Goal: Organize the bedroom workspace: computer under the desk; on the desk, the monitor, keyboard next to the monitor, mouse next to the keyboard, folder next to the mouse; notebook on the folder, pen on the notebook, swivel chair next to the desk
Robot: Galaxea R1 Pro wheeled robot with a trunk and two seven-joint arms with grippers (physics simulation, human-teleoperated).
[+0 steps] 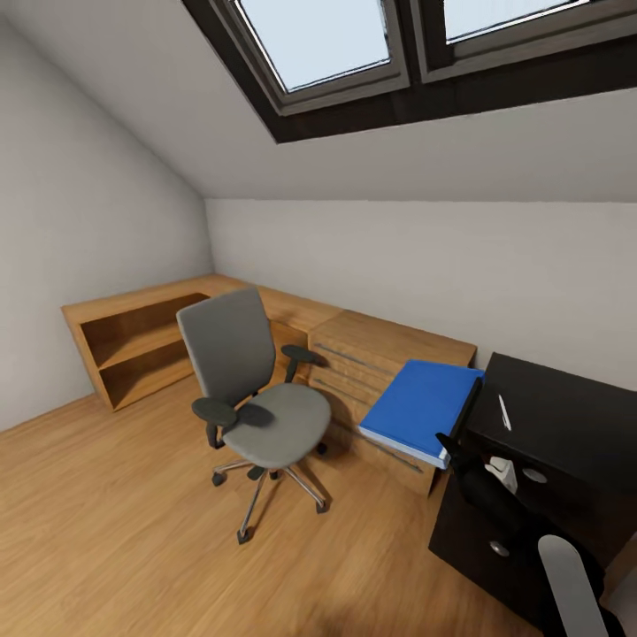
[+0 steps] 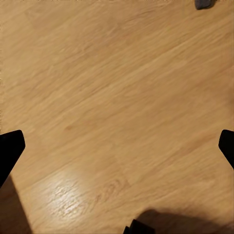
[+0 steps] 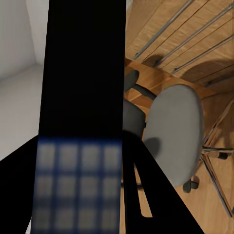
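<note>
Gripping folder [image 1: 420, 407] spine between right gripper [image 1: 453, 445] jaws; raised beside desk [image 1: 566, 416]

The blue folder [image 1: 423, 404] with its black spine is held up in the air, tilted, between the oak dresser and the black desk [image 1: 575, 425]. The grey swivel chair [image 1: 257, 398] stands empty on the plank floor, apart from the desk.

Oak plank floor [image 1: 106, 522] bearing swivel chair [image 1: 257, 398], dresser [image 1: 372, 372], corner shelves [image 1: 133, 341], black desk [image 1: 566, 425] with pen [image 1: 504, 412]
</note>
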